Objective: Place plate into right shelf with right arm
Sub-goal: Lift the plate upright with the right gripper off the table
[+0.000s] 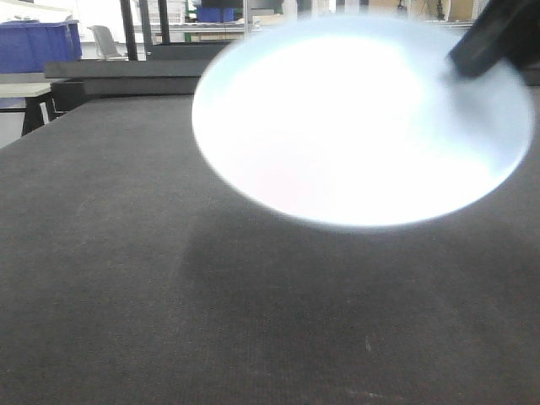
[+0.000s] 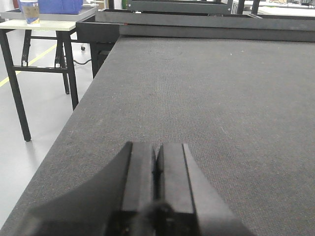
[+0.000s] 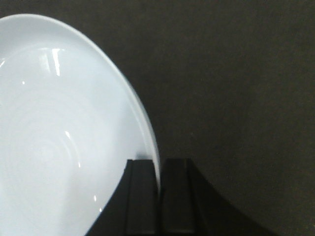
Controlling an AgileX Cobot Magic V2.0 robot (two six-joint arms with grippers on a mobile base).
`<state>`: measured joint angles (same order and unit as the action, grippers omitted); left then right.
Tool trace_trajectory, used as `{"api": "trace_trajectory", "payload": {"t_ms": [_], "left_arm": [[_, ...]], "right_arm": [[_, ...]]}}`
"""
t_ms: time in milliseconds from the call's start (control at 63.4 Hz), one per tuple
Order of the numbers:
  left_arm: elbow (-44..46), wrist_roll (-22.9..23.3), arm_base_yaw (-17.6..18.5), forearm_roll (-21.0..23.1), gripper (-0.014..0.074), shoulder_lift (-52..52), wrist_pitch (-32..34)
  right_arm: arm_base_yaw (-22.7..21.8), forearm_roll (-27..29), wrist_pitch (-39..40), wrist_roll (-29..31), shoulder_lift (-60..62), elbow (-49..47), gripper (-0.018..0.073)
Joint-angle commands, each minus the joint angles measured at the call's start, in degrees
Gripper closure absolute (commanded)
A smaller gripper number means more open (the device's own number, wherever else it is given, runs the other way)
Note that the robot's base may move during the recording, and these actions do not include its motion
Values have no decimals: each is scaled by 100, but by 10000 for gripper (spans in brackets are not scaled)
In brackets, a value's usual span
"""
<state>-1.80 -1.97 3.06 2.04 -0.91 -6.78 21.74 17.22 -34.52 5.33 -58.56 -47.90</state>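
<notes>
Above the dark, rough surface [image 1: 126,278], the round, shiny white plate [image 1: 363,118] hangs in the air, its thin rim pinched by the right fingers [image 3: 141,196]. The carry to the right shelf looks next, and a slick plate needs a firm hold. The left fingers [image 2: 142,167] are squeezed together on nothing.
</notes>
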Motion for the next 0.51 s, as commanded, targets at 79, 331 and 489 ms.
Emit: {"api": "trace_trajectory", "payload": {"t_ms": [79,331,489], "left_arm": [[-57,16,-6,35,643,-36,502],[-57,16,-6,35,643,-36,502],[-57,16,-6,35,643,-36,502]], "right_arm": [[-41,-91,754,49,1946,523,505],[-41,-725,1943,49,4621,1734,505],[-41,-725,2670,49,5586,2473,505]]}}
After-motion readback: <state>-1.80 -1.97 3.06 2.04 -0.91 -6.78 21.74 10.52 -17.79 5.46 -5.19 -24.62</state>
